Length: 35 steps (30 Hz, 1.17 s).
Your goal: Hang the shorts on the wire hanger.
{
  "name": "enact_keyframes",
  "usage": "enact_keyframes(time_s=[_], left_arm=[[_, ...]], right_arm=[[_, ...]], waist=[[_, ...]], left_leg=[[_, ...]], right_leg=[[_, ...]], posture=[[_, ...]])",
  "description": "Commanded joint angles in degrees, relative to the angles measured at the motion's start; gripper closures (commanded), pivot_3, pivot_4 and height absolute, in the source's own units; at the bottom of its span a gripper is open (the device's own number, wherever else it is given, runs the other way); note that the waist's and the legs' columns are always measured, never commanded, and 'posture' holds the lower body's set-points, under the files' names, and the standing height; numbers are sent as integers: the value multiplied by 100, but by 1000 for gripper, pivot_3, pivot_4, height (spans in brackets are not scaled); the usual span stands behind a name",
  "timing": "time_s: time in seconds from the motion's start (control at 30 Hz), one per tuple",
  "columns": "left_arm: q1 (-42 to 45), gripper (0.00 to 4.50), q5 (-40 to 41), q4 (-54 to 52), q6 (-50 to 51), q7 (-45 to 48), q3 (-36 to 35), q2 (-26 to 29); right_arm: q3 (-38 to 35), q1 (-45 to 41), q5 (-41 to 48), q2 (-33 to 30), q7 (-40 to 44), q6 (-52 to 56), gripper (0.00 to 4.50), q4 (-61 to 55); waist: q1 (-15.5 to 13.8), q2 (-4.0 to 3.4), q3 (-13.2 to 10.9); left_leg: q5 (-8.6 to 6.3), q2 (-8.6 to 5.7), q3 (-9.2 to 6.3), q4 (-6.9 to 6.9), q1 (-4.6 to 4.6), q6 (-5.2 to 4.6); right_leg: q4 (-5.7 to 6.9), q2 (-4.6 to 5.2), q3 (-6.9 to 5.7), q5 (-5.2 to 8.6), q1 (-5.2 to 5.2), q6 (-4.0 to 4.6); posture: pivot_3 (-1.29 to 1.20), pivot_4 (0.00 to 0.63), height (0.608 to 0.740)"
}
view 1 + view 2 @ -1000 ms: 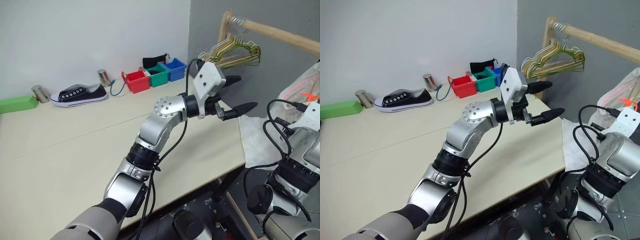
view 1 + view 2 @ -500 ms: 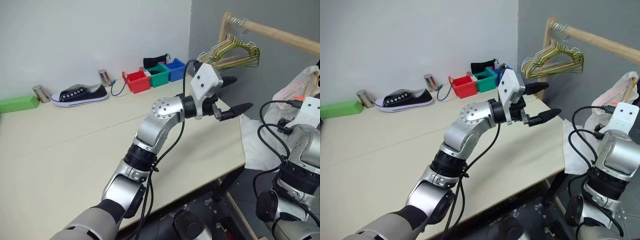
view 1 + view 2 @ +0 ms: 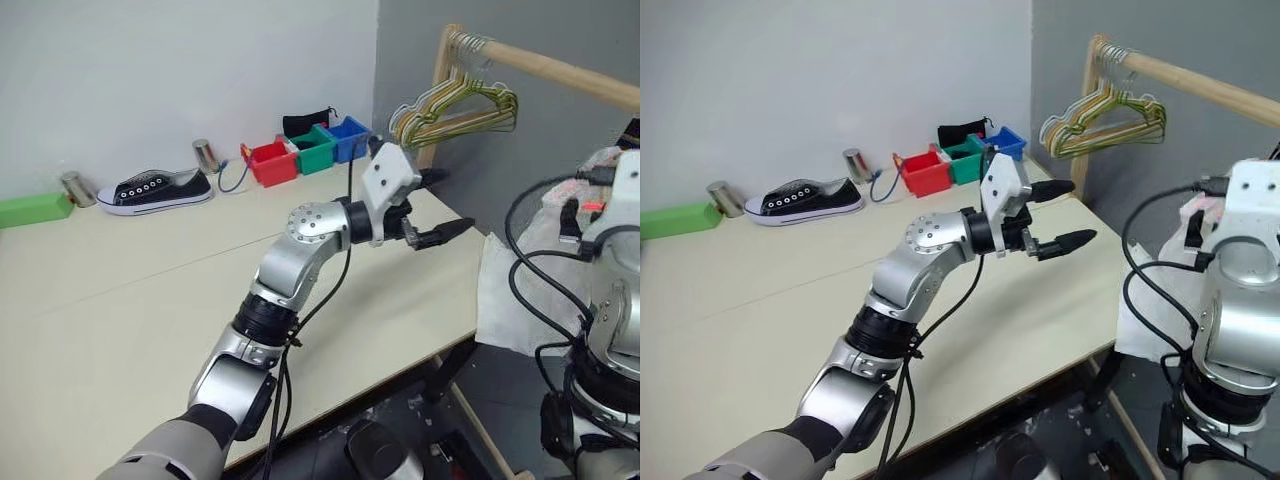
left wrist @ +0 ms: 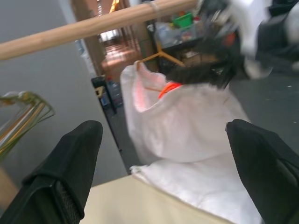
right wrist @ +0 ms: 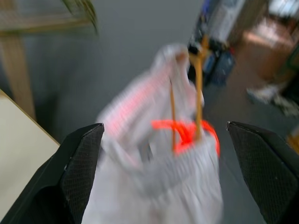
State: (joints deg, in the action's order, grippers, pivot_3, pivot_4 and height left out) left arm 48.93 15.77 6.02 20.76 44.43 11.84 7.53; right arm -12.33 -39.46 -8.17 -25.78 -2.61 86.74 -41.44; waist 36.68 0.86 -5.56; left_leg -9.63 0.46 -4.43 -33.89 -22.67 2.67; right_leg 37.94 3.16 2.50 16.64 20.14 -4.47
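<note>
The left gripper (image 3: 432, 208) is held out over the far right corner of the table (image 3: 120, 300), a little above the top, with its two black fingers spread apart and nothing between them. It points toward the right, to where the shorts (image 3: 520, 300) are.

The shorts hang beyond the right edge of the table, well apart from the left gripper. Their lower part droops down beside the table edge and a fold of it seems to lie on the corner, as the left wrist view shows (image 4: 187, 140). The upper part is gathered up around the hanger (image 5: 198, 84), a thin yellow-gold wire that rises out of the white cloth. A bright orange-red piece (image 5: 187, 130) sits at the place where the wire meets the cloth. If the shorts are properly threaded on the hanger, I cannot tell.

The right gripper (image 5: 163, 154) looks straight at the shorts and hanger; its fingers (image 5: 79, 172) stand wide at both sides, released, and hold nothing.

A wooden rail (image 3: 560, 70) runs above on the right, and a bunch of hangers (image 3: 455, 110), green, yellow and white, hangs near its left end, apart from the shorts.

At the back of the table stand a black shoe (image 3: 155, 190), red, green and blue bins (image 3: 305, 155), two metal cans (image 3: 205, 155) and a green block (image 3: 35, 208).
</note>
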Motion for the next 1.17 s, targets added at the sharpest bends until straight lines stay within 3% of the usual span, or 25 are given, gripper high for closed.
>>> enact_keyframes(time_s=[0.03, 0.2, 0.37, 0.6, 0.83, 0.97, 1.17], left_arm=[[-218, 0, 21, -301, 298, -510, -566, 290], [-949, 0, -93, -846, 912, -1441, -1174, 650], [-2172, 0, -385, -1842, 1410, -2328, -1580, 919], [-3638, 0, -783, -2860, 1711, -3781, -2205, 484], [-3876, 0, -824, -2873, 1631, -4013, -2136, 317], [-3665, 0, -760, -2661, 1588, -3923, -2040, 317], [-3454, 0, -741, -2438, 1553, -3816, -1902, 322]], right_arm=[[356, -223, 204, 440, 85, -709, 34, 157], [753, -95, 542, 1397, 245, -2203, 34, 1239], [1057, 122, 863, 2172, 472, -3771, 34, 2498], [1607, 558, 929, 2483, 916, -4843, 34, 3911], [1442, 826, 875, 2421, 657, -4973, 34, 4253], [1263, 889, 844, 2301, 485, -4883, 34, 4205], [1110, 985, 843, 2162, 318, -4796, 34, 3990]], waist=[[-4, 1, 0], [-127, 8, -5], [-565, 15, -4], [-1621, 27, -3], [-2742, 31, -4], [-2943, 30, -4], [-2948, 27, -3]], left_leg=[[0, 0, -2, 2, -1, 0], [1, 0, -5, 4, -4, -1], [1, 0, -16, 3, -3, -1], [0, -2, -33, 2, -16, 1], [-3, -17, -38, -1, -35, 9], [-3, -21, -37, -4, -31, 10], [-2, -19, -32, -4, -31, 11]], right_leg=[[0, 0, -1, 0, -1, -1], [7, -2, -2, -3, -2, -5], [19, -6, -4, -5, 1, -7], [13, -10, -5, -6, 7, -4], [3, -10, 1, -6, 19, 1], [0, -9, 2, -10, 37, 15], [3, -11, 2, -15, 18, 29]], posture=[[-495, 38, 740], [-369, 38, 740], [-251, 34, 740], [-117, 34, 740], [-93, 38, 740], [-123, 39, 740], [-173, 37, 740]])
